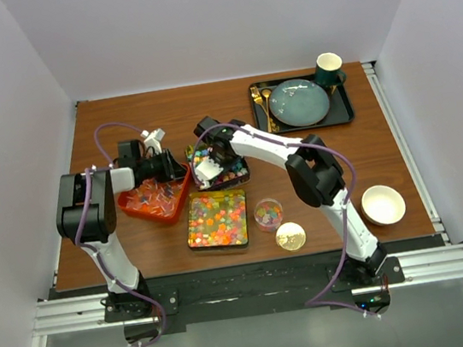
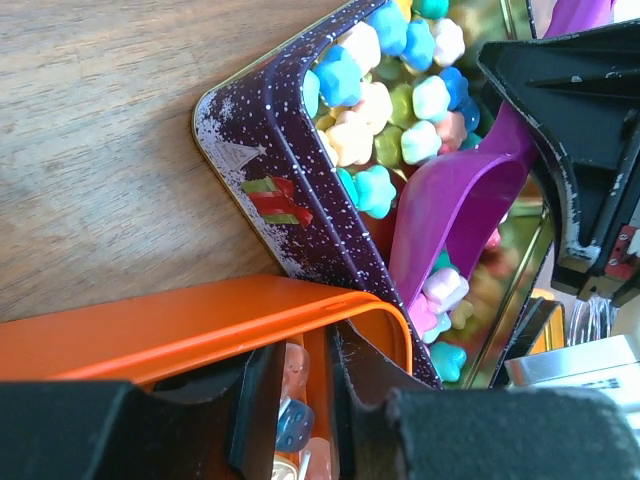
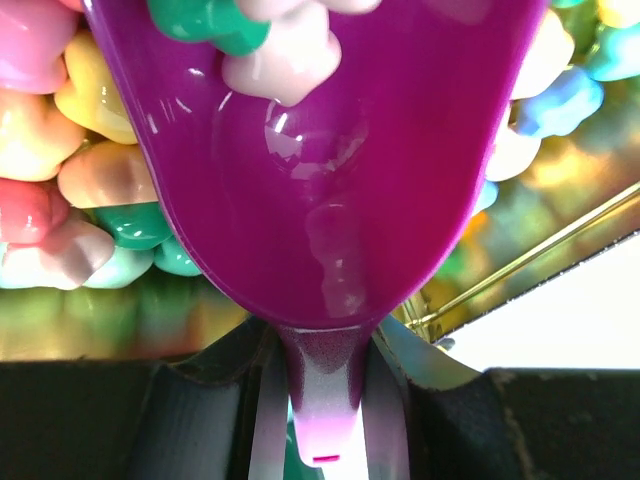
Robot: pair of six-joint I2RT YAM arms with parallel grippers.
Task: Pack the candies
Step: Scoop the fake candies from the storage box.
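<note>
Pastel star-shaped candies (image 2: 400, 110) fill a dark purple tin (image 2: 270, 170) at the table's middle (image 1: 245, 174). My right gripper (image 3: 322, 400) is shut on the handle of a purple scoop (image 3: 330, 180). The scoop is pushed into the star candies (image 3: 60, 130), and a white one and a green one lie in its bowl. Round glossy candies fill a square tin (image 1: 217, 219) in front. A small round jar (image 1: 268, 213) holds mixed candies. My left gripper (image 2: 305, 345) is slightly open inside an orange tray (image 2: 150, 330), which touches the purple tin's corner.
A gold lid (image 1: 290, 237) lies near the front edge and a white bowl (image 1: 383, 204) to its right. At the back right a black tray (image 1: 345, 110) carries a green plate, a dark cup and gold cutlery. The orange tray (image 1: 154, 203) holds wrapped sweets.
</note>
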